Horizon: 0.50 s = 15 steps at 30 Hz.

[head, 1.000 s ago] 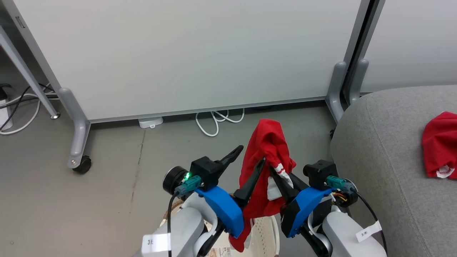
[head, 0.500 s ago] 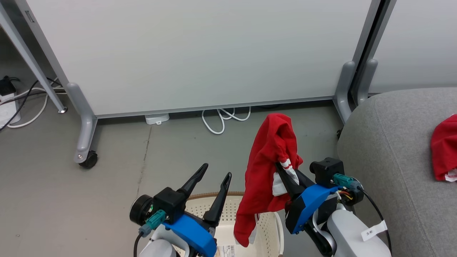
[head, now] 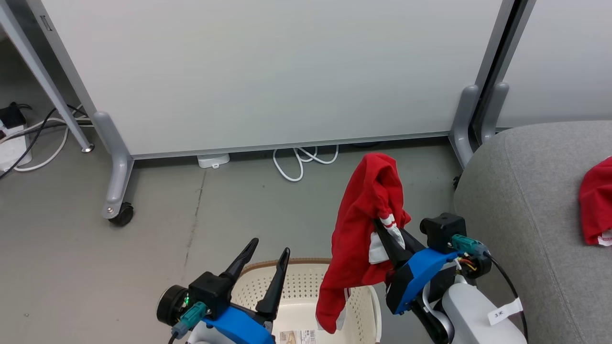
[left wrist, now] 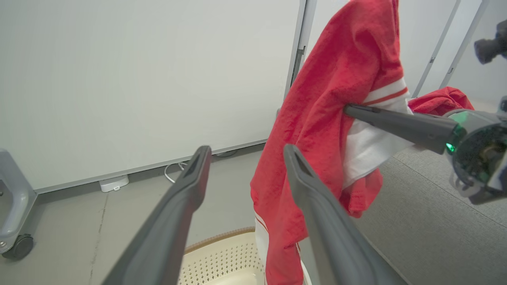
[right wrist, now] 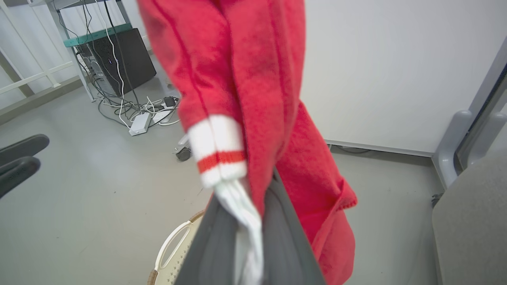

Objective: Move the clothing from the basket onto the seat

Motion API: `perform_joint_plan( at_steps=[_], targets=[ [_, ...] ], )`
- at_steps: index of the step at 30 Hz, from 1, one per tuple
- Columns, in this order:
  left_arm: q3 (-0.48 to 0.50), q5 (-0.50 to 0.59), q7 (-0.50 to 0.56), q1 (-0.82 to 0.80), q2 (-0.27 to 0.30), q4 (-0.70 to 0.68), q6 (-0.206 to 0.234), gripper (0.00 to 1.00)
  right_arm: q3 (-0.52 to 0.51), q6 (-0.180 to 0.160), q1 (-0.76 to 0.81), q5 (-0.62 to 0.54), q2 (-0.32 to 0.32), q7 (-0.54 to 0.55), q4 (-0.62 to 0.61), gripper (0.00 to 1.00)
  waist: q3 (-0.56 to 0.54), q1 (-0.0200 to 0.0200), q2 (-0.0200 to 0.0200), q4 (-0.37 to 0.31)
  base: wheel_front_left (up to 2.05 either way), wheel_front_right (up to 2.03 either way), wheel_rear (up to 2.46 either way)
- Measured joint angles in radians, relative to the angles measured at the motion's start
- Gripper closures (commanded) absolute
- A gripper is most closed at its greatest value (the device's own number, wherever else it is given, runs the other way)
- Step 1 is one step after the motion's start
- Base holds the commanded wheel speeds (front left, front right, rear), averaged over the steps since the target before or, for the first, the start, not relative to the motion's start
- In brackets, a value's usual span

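Note:
One red piece of clothing [head: 363, 224] with white stripe trim hangs from my right gripper [head: 378, 223], which is shut on its white cuff above the basket's right end. The right wrist view shows the cloth [right wrist: 245, 99] draped over my pinched right gripper [right wrist: 257, 186]. My left gripper [head: 269, 246] stands open and holds nothing, over the cream basket [head: 306, 262], left of the hanging garment [left wrist: 336, 118]. The left gripper [left wrist: 247, 149] is apart from the cloth. A second red garment [head: 595, 205] lies on the grey seat [head: 516, 200] at the right.
A white partition board [head: 267, 71] on grey castor feet [head: 122, 215] stands behind. A looped white cable [head: 296, 165] lies under it, and more cables [head: 28, 138] lie at the far left. Grey floor [head: 95, 277] surrounds the basket.
My left gripper has drawn back down and to the left, away from the hanging garment, and stays open. My right gripper still holds the garment up. The camera has shifted slightly.

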Motion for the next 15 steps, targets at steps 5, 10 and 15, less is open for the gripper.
perform_joint_plan(
  at_steps=[5,10,15],
  targets=[
    [0.014,0.004,0.0,0.0,-0.005,-0.001,0.0,0.0,-0.004,0.0,0.007,-0.002,0.0,0.002,-0.007,1.0,0.002,0.0,0.0,-0.009,0.0,0.0,0.0],
    [0.02,0.01,0.0,0.003,-0.006,-0.007,0.0,0.0,-0.002,0.0,0.007,-0.002,0.0,0.005,-0.02,1.0,0.006,0.0,0.0,-0.039,0.0,0.0,0.0],
    [0.022,0.012,0.0,0.004,-0.006,-0.013,0.0,0.0,-0.009,0.0,0.007,-0.009,0.0,0.007,-0.026,1.0,0.011,0.0,0.0,-0.089,0.0,0.0,0.0]
  ],
)
